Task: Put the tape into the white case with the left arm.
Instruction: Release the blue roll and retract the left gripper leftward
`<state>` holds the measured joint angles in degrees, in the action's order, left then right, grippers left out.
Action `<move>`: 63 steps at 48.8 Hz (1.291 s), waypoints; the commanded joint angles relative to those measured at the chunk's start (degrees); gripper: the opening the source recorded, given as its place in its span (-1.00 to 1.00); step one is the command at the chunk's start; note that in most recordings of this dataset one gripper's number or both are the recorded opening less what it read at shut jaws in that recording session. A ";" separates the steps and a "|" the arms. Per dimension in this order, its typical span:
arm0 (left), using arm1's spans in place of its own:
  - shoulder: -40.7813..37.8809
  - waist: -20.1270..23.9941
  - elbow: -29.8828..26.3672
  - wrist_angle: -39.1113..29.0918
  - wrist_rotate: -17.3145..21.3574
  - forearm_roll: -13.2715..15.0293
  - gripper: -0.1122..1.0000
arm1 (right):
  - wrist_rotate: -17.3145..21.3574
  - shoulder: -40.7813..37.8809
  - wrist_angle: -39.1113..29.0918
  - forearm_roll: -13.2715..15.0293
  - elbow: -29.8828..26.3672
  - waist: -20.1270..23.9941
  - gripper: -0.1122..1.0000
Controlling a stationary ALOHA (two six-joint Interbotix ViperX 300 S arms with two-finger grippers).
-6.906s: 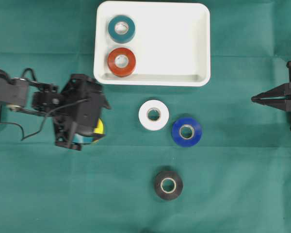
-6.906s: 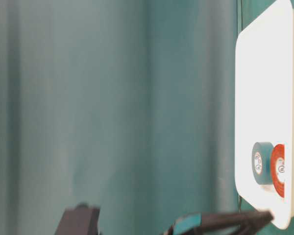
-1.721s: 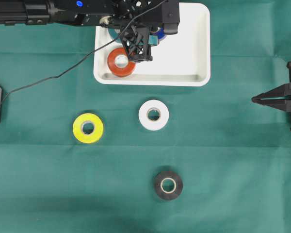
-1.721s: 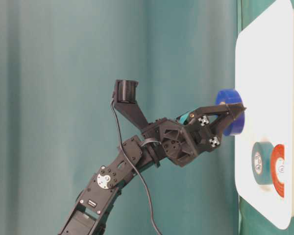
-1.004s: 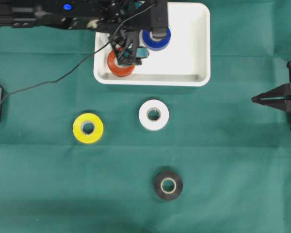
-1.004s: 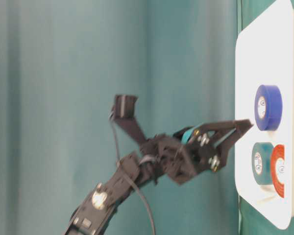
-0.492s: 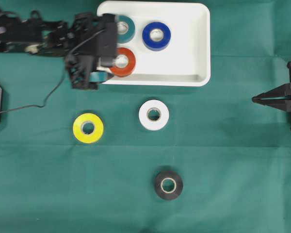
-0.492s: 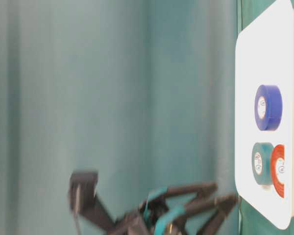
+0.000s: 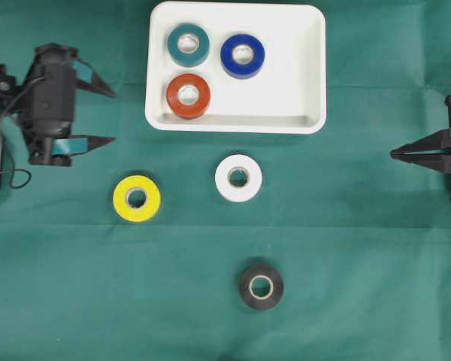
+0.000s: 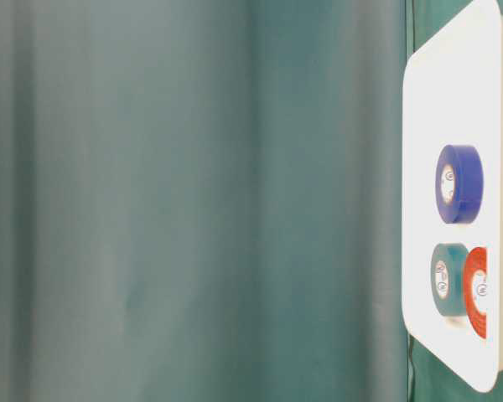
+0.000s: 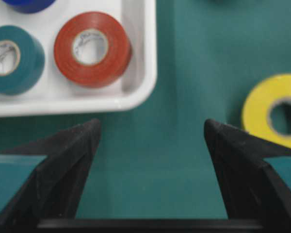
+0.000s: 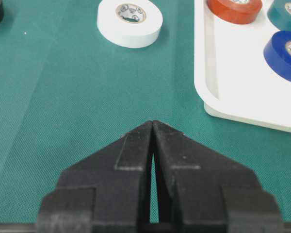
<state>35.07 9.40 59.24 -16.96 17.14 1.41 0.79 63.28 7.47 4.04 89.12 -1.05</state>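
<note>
The white case [image 9: 237, 126] at the top holds three tape rolls lying flat: teal [image 9: 188, 45], blue [image 9: 243, 55] and red [image 9: 188, 95]. On the green cloth lie a yellow tape [image 9: 137, 198], a white tape [image 9: 238, 178] and a black tape [image 9: 261, 286]. My left gripper [image 9: 113, 117] sits left of the case, open and empty, pointing right. In the left wrist view the left gripper [image 11: 152, 126] frames bare cloth, with the case's corner [image 11: 136, 99] and red tape [image 11: 92, 48] ahead and the yellow tape [image 11: 276, 111] at right. My right gripper [image 9: 393, 153] rests shut at the far right.
The right wrist view shows the right gripper [image 12: 153, 124] shut over cloth, the white tape [image 12: 130, 20] ahead and the case [image 12: 208, 87] to the right. The table-level view shows only the case [image 10: 419, 126] with its rolls and a green backdrop.
The left gripper has drawn back from over the case to the left side of the table, open. The blue tape has gone from the cloth into the case. The right arm has not moved.
</note>
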 commanded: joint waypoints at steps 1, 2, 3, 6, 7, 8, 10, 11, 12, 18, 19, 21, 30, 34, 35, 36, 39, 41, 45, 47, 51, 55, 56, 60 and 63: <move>3.52 -0.70 1.32 0.53 -0.18 0.18 0.77 | 0.00 -0.26 0.62 0.00 -0.70 0.00 -0.97; 4.31 -0.79 1.76 0.53 -0.18 0.18 0.77 | 0.00 -0.26 0.62 0.09 -0.70 0.00 -0.97; 5.01 -0.88 2.29 0.53 -0.18 0.18 0.77 | -0.09 -0.35 0.53 0.00 -0.70 0.00 -0.97; 7.03 -1.14 3.78 0.53 -0.35 0.26 0.77 | -0.09 -0.26 0.62 0.00 -0.70 0.00 -0.97; 7.73 -1.14 4.22 0.62 -0.53 0.26 0.77 | 0.00 -0.35 0.62 0.00 -0.70 0.00 -0.97; 8.26 -1.14 4.66 0.53 -0.88 0.26 0.77 | -0.09 -0.35 0.53 0.09 -0.70 0.00 -0.97; 9.58 -1.23 5.54 0.53 -1.76 0.26 0.76 | -0.09 -0.35 0.53 0.00 -0.70 0.00 -0.97; 10.11 -1.14 5.89 0.53 -2.20 0.26 0.76 | -0.09 -0.35 0.53 0.00 -0.70 0.00 -0.97; 10.63 -1.14 6.24 0.53 -2.64 0.26 0.76 | -0.09 -0.35 0.53 0.00 -0.70 -0.09 -0.97; 13.45 -1.58 7.82 0.53 -4.83 0.26 0.76 | -0.09 -0.26 0.53 0.00 -0.70 0.00 -0.97; 13.89 -1.76 8.09 0.53 -4.92 0.26 0.76 | -0.09 -0.26 0.53 0.00 -0.70 0.00 -0.97; 14.50 -2.11 8.53 0.62 -4.92 0.26 0.76 | -0.09 -0.26 0.62 0.00 -0.70 0.00 -0.97; 15.12 -4.92 8.96 0.53 -5.01 0.26 0.74 | -0.09 -0.35 0.53 0.00 -0.70 0.00 -0.97; 14.68 -6.24 8.61 0.53 -5.10 0.26 0.74 | -0.09 -0.26 0.53 0.00 -0.70 0.00 -0.97; 14.59 -6.50 8.61 0.53 -5.10 0.26 0.74 | -0.09 -0.35 0.62 0.00 -0.79 0.00 -0.97; 14.50 -6.86 8.53 0.62 -5.19 0.26 0.74 | -0.09 -0.35 0.53 0.09 -0.70 -0.09 -0.97; 14.33 -7.82 8.61 0.53 -5.19 0.26 0.74 | -0.09 -0.26 0.62 0.00 -0.70 -0.09 -0.97; 14.33 -8.53 8.70 0.53 -5.19 0.26 0.74 | -0.09 -0.26 0.53 0.00 -0.70 0.00 -0.97; 14.41 -10.11 8.88 0.62 -5.19 0.26 0.74 | -0.09 -0.35 0.53 0.00 -0.70 0.00 -0.97; 14.41 -10.72 8.96 0.62 -5.10 0.26 0.74 | -0.09 -0.26 0.62 0.00 -0.70 -0.09 -0.97; 14.41 -11.78 9.14 0.53 -5.10 0.26 0.73 | -0.09 -0.35 0.53 0.00 -0.70 0.00 -0.97; 14.41 -12.48 9.14 0.53 -5.01 0.26 0.73 | -0.09 -0.26 0.53 0.00 -0.70 0.00 -0.97; 14.41 -12.48 9.14 0.53 -5.10 0.26 0.73 | -0.09 -0.35 0.53 0.00 -0.70 -0.09 -0.97; 14.41 -12.48 9.23 0.53 -5.10 0.18 0.73 | -0.09 -0.35 0.53 0.00 -0.70 0.00 -0.97; 14.41 -12.48 9.23 0.53 -5.10 0.18 0.73 | -0.09 -0.26 0.53 0.00 -0.70 -0.09 -0.97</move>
<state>49.75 -2.72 68.99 -16.79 12.04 1.58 0.70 63.28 7.47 4.04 89.12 -1.05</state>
